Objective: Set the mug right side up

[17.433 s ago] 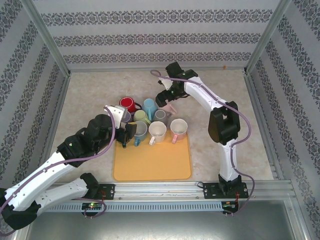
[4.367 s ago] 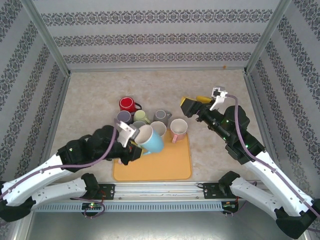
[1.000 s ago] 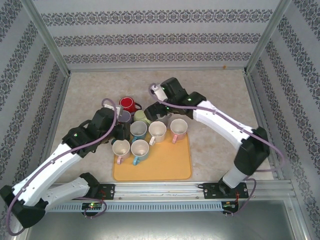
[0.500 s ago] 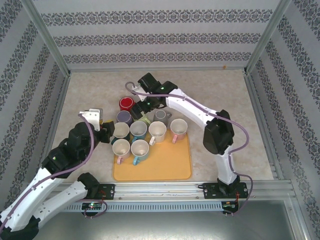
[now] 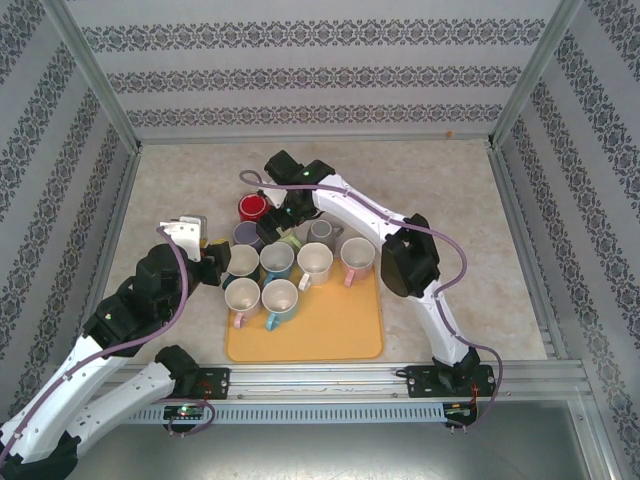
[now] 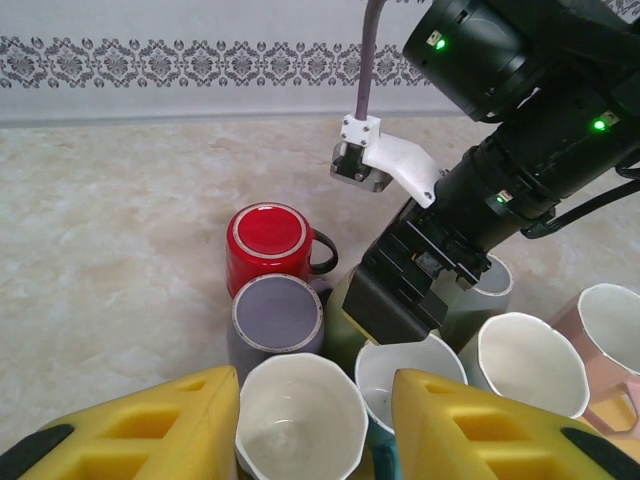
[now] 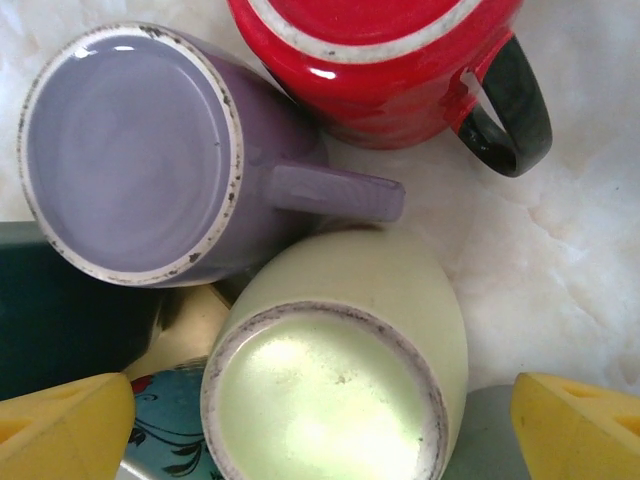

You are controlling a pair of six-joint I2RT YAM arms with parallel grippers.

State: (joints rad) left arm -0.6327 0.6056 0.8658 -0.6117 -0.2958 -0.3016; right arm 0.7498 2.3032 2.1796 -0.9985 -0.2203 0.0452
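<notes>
Target = pale green mug (image 7: 340, 330), bottom up, wedged in the back cluster just behind the tray (image 5: 340, 335). Purple mug (image 7: 130, 150) is also bottom up, handle pointing at and about touching the green wall. Red mug (image 7: 380, 60) is inverted too, right behind both.

Right gripper (image 7: 320, 415): spread wide, yellow tips either side of the green mug's base, nothing grasped yet, no contact visible. Judged step: lining up for the pinch before lift + flip.

Left gripper (image 6: 318, 420): part-spread, nothing clamped as far as can be told. Sits high next to the upright cream mug (image 5: 241, 262) at the tray's left edge.

Risks:
- Very tight packing. Closing could catch the purple handle or trap it with the green wall, giving a double grab or a tipped purple mug
- Green mug seen at a slant in the wrist cam, maybe leaning on its neighbours. Uneven pad contact on a glazed round wall could mean a slip or twist during rotation
- Lifting straight out could drag purple/red along or bump the teal mug (image 5: 276, 260) and grey mug (image 5: 322, 232) beside it
- Flipping low over the cluster could swing rim or handle into the upright mugs, so needs clearance first
- Both arms are close over the same spot, left cam full of the right wrist, so collision possible if left advances
- Little free tray space near the back row, so set-down may land on another rim
</notes>
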